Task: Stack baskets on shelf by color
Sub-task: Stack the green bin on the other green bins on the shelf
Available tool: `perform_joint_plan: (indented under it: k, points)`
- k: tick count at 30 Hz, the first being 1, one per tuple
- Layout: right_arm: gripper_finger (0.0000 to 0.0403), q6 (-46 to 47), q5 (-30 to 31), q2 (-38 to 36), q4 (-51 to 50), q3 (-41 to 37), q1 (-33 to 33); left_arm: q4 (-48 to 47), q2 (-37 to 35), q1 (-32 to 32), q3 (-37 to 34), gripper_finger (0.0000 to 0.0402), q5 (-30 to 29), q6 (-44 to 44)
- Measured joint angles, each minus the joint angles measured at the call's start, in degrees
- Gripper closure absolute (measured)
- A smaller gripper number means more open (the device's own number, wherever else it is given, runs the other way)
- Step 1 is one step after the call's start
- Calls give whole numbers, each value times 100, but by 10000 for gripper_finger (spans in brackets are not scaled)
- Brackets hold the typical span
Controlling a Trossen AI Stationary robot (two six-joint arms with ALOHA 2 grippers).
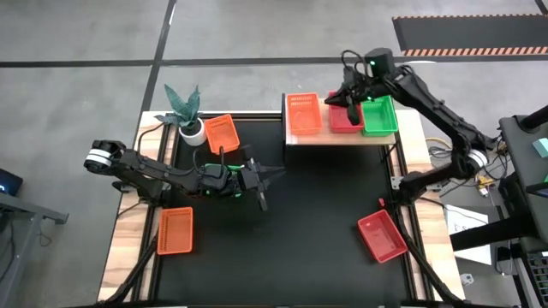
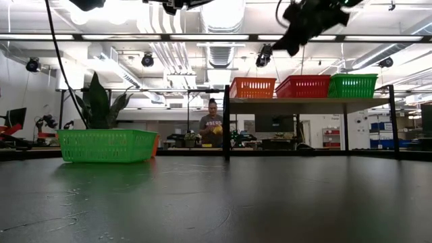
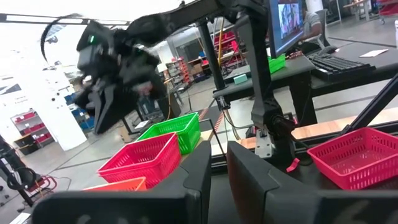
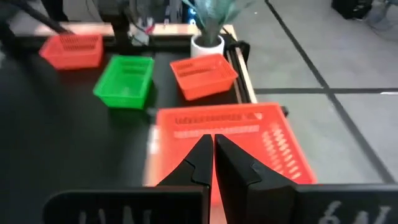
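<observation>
Shelf (image 1: 342, 137) holds orange, red and green baskets side by side. Right gripper (image 1: 353, 101) hovers above the shelf's red basket (image 1: 341, 120), closed and empty. Left gripper (image 1: 272, 174) waits mid-table, forward of the shelf, nearly closed, empty. Next judged step: fetch a table basket of matching colour.

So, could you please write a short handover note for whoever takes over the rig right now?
Right claw: shut, empty, above the shelf.
Left claw: over the table's middle-left, holding nothing.
On the shelf: orange basket, red basket, green basket, side by side; whether any is already a stack cannot be told.
On the table: green basket under the left arm, orange basket by the plant pot, orange basket front left, red basket front right.
Left to do: stack those four by colour.
</observation>
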Motion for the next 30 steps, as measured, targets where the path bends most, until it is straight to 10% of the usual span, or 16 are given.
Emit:
perform_joint_plan:
  k: [8, 16, 24, 30]
  points:
    - [394, 534, 386, -1060, -551, -423, 1000, -137, 0, 2, -2, 366, 2, -353]
    - [394, 1723, 4866, -1544, -1816, -364, 2352, -230, 63, 2, -5, 366, 2, -690]
    - [394, 2407, 4798, -1671, -2929, -432, 3149, -1479, 44, 7, -2, 366, -182, -1991]
    - [394, 2539, 4844, -1862, -2603, -452, 4001, -4733, 21, -15, 488, 366, -265, -4661]
